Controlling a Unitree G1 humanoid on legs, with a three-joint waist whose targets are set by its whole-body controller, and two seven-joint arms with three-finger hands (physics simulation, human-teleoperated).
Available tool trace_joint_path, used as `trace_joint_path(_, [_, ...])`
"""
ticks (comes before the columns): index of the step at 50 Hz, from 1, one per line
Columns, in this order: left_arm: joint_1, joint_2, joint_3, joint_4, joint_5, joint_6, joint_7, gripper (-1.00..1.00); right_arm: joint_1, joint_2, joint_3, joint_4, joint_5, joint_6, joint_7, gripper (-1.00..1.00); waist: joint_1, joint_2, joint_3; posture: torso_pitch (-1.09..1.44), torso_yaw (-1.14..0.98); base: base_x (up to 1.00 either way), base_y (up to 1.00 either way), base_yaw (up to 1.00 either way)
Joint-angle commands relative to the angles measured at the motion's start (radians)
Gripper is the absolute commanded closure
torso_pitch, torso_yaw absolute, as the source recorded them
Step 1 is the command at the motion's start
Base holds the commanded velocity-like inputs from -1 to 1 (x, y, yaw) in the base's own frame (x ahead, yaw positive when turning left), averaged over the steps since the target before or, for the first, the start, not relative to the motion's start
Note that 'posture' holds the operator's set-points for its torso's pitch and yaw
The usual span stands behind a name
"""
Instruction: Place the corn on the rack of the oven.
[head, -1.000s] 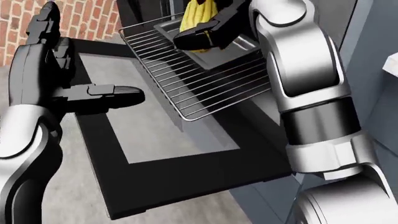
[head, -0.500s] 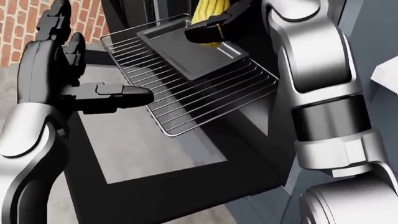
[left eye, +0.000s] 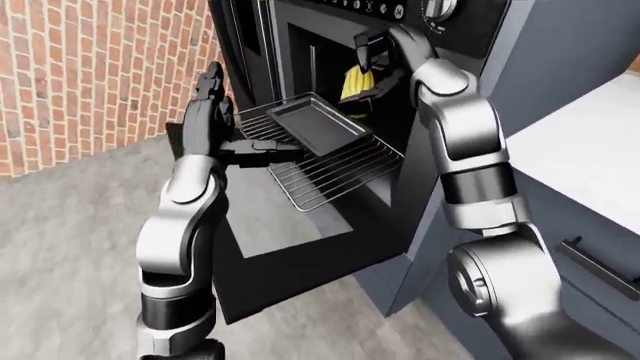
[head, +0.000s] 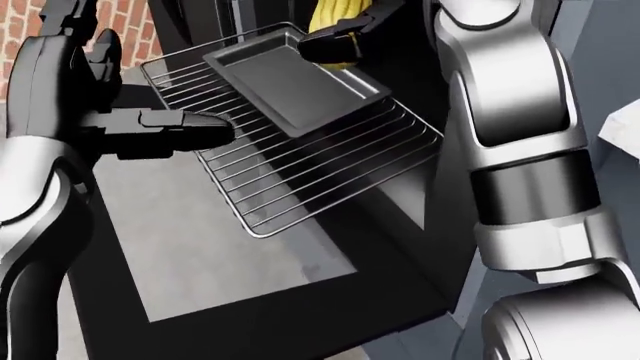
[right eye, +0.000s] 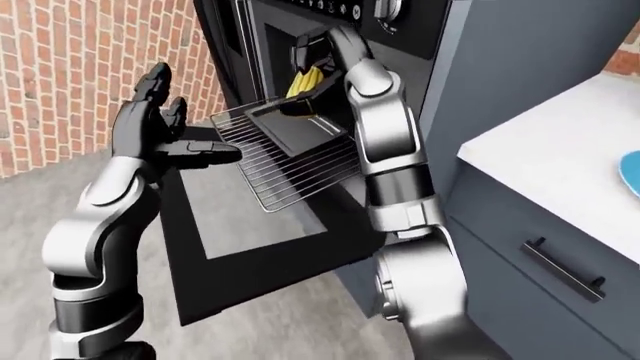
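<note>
A yellow corn cob (left eye: 355, 79) hangs in the oven mouth, above the far end of a dark baking tray (head: 290, 79). My right hand (head: 345, 34) is shut on the corn, its dark fingers (head: 325, 49) wrapped round the lower part. The tray lies on a wire rack (head: 320, 169) that is pulled out over the lowered oven door (head: 210, 247). My left hand (right eye: 175, 120) stands open and upright to the left of the rack. Its thumb (head: 190, 129) points at the rack's left edge, and I cannot tell whether it touches.
The black oven (left eye: 300, 45) has knobs (left eye: 436, 7) along its top and sits in grey cabinets. A brick wall (left eye: 90, 67) is at the left. At the right is a white counter (right eye: 560, 135) with a blue dish (right eye: 632, 169) and a drawer handle (right eye: 565, 266) below it.
The whole head view has shifted, so the camera moved: the rack and tray sit further left and lower in the picture. The right hand stays shut on the corn over the tray's far end.
</note>
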Motion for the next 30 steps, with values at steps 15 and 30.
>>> trace_joint_path(15, [-0.067,0.072,0.053,-0.009,0.025,0.001,-0.036,-1.0,-0.038,0.01,0.008,-0.036,0.0,-0.032,-0.005,1.0,0.012,-0.005,-0.036,0.0,0.0,0.05,0.0,0.0])
trace_joint_path(30, [-0.099,0.087,0.057,0.004,0.03,0.01,-0.042,-1.0,-0.048,0.007,0.006,-0.023,0.0,-0.03,-0.003,1.0,0.005,0.004,-0.045,0.0,0.0,0.04,0.0,0.0])
